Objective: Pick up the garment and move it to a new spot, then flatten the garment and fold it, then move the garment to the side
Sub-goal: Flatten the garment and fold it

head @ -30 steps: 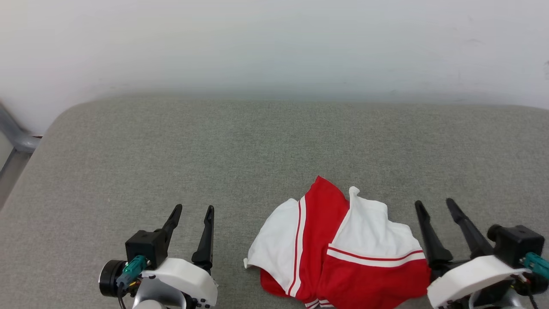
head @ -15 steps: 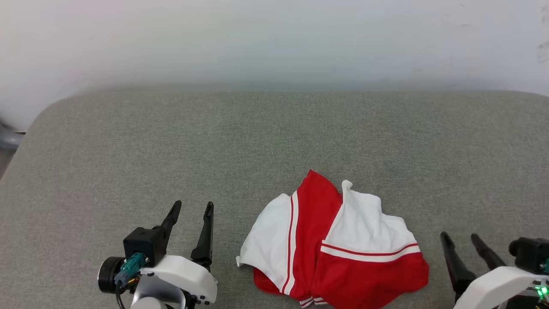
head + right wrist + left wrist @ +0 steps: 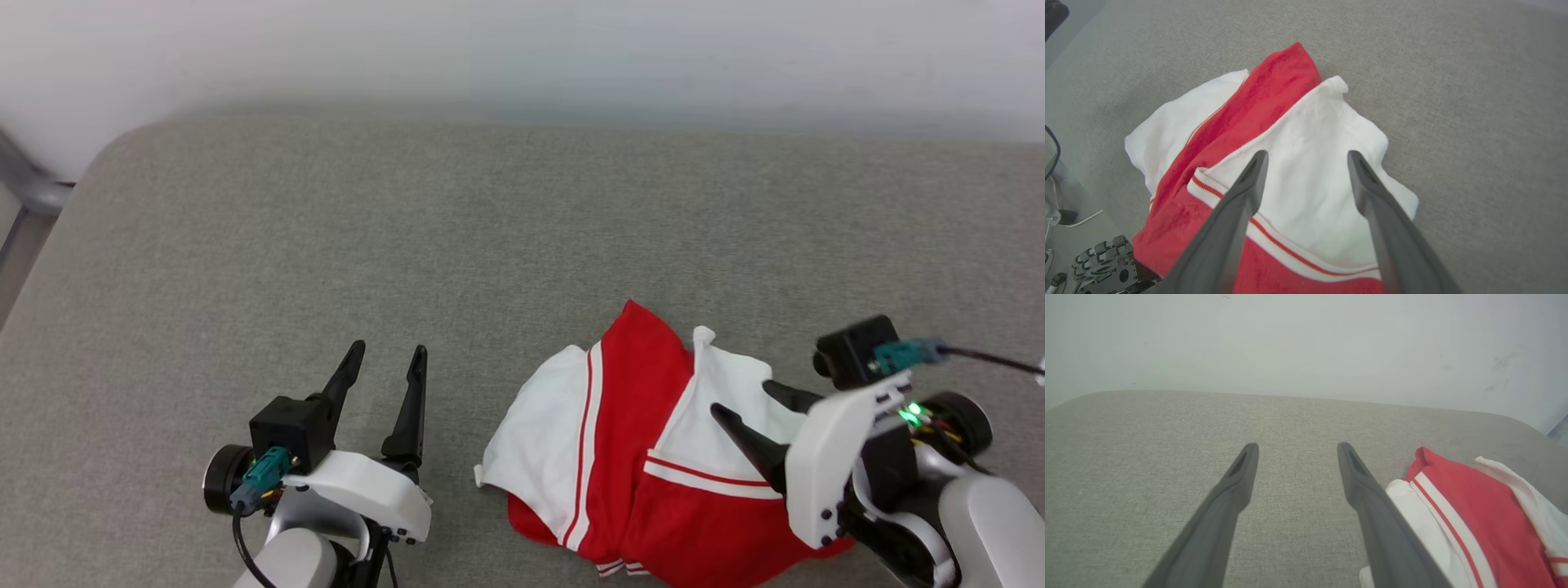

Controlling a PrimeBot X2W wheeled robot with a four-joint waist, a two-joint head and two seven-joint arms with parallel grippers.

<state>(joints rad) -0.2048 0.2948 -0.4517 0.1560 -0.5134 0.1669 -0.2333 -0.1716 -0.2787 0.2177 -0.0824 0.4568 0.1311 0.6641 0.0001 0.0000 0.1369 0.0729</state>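
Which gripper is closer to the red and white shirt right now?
Right. The right gripper is over the shirt, above its white sleeve, fingers spread. The left gripper stands apart on the shirt's left, over the grey cushion, fingers spread.

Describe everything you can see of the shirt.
The shirt looks like soft red knit, with white sleeves and red-and-white striped trim. It lies crumpled and folded over itself on the gray fabric surface, near its front edge, one red corner pointing away from the robot. The open right claw is over its right white sleeve; contact cannot be judged. The left claw stands apart from it.
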